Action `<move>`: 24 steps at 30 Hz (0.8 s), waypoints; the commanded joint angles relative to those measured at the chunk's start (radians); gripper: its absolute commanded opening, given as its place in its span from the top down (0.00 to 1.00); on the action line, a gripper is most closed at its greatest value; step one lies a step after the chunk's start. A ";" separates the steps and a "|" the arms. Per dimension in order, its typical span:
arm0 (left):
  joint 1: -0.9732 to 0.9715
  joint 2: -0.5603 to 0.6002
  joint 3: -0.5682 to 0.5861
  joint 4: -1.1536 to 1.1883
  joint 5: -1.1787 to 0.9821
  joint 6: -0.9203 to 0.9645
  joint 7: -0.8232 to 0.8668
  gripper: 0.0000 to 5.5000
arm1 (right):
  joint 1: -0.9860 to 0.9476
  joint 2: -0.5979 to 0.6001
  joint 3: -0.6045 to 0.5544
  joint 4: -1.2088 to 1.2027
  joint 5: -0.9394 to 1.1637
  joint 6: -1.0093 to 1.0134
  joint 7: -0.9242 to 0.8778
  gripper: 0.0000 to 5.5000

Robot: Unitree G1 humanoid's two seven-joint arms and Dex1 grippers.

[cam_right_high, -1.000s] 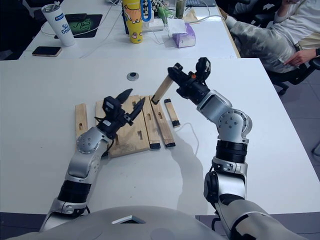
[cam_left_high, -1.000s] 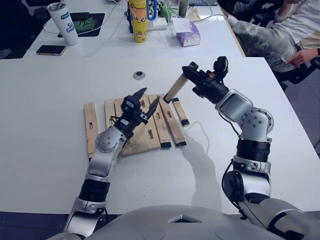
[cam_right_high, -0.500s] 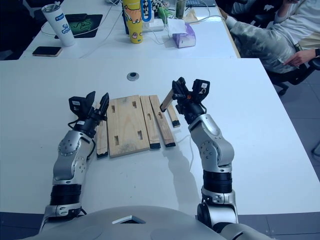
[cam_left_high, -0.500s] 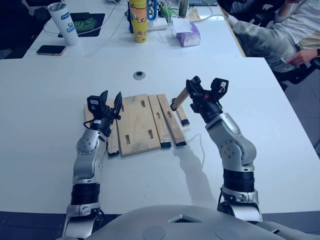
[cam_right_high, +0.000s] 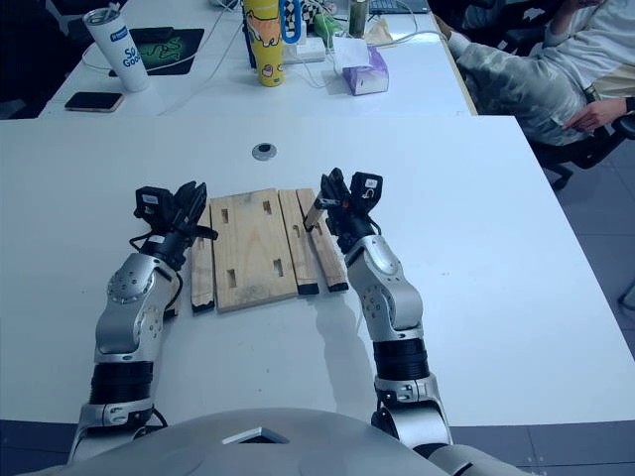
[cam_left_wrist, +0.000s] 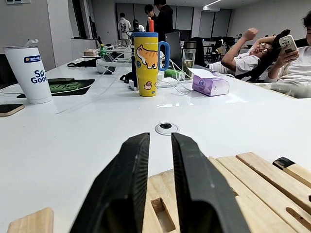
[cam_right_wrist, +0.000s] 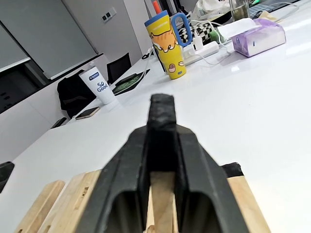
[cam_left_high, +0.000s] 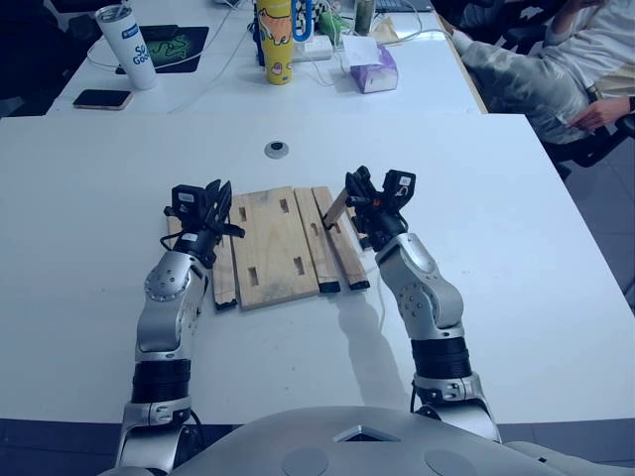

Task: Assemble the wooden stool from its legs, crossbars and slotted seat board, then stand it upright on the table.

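Note:
The slotted seat board (cam_left_high: 266, 248) lies flat on the white table (cam_left_high: 89, 198), with a leg (cam_left_high: 226, 280) on its left and two slotted legs (cam_left_high: 332, 246) on its right. My left gripper (cam_left_high: 213, 196) hovers low over the left edge of the boards, its fingers (cam_left_wrist: 133, 170) shut with only a thin gap and nothing between them. My right gripper (cam_left_high: 354, 188) is shut on a short wooden bar (cam_left_high: 337, 205) with a black tip. It holds the bar tilted, lower end just above the right legs. Between the gripper's fingers the wood of the bar (cam_right_wrist: 162, 191) shows.
A round grommet (cam_left_high: 277, 150) sits in the table behind the boards. A thin cable (cam_left_high: 395, 260) runs by my right arm. On the table behind stand a white tumbler (cam_left_high: 124, 45), a yellow mug (cam_left_high: 275, 45), a phone (cam_left_high: 101, 98) and a tissue pack (cam_left_high: 372, 69).
My left gripper swung left from above the seat board to its left edge and its fingers closed. My right gripper brought the bar down and nearer, over the right legs.

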 commanded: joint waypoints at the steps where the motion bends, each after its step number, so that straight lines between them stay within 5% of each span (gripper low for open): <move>1: -0.008 0.006 0.001 -0.007 0.007 0.011 0.001 0.85 | -0.017 0.095 0.017 0.025 0.007 -0.050 0.015 0.92; 14: -0.026 0.020 -0.003 0.003 0.008 0.020 -0.019 0.85 | -0.020 0.121 0.024 0.147 0.094 -0.057 0.050 0.92; 24: -0.016 0.016 -0.008 -0.009 0.012 0.019 -0.016 0.85 | 0.009 0.038 0.073 0.134 -0.080 -0.135 -0.056 0.92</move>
